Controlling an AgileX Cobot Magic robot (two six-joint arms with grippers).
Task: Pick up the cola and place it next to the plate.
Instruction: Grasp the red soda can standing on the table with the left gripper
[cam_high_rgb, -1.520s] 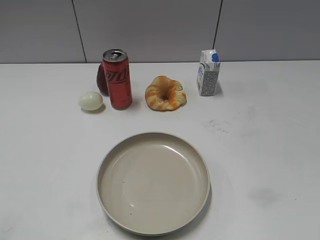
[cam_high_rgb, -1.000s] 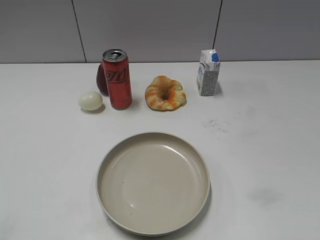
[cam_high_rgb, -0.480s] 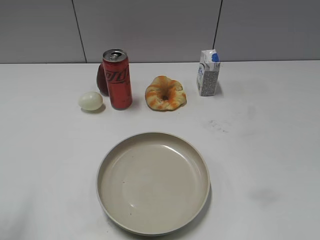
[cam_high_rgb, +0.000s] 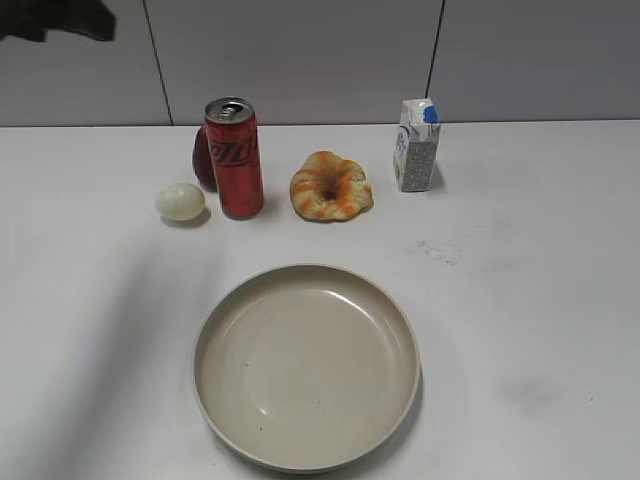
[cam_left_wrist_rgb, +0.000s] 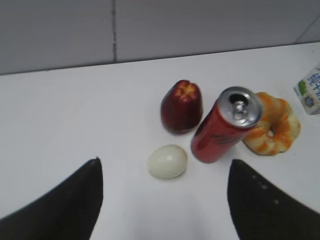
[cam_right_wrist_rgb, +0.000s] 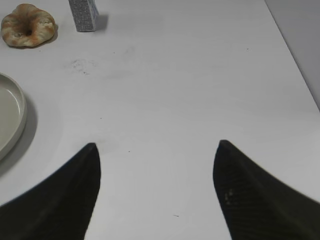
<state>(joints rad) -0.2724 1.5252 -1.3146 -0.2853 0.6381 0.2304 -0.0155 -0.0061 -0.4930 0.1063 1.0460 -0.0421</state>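
L arm (cam_high_rgb: 60, 20) now in view; cola (cam_high_rgb: 235, 158) unmoved.

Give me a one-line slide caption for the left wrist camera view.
Open left gripper above the table, facing the upright cola flanked by an egg, a dark red fruit and a pastry ring.

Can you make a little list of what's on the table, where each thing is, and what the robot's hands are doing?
cola: upright, back left, untouched
plate: front middle, nothing in it
egg: left of cola
dark red fruit: behind cola
bread ring: right of cola
milk carton: back right, upright
left gripper: open, above the table near the egg, holding nothing
right gripper: open, over bare table right of plate
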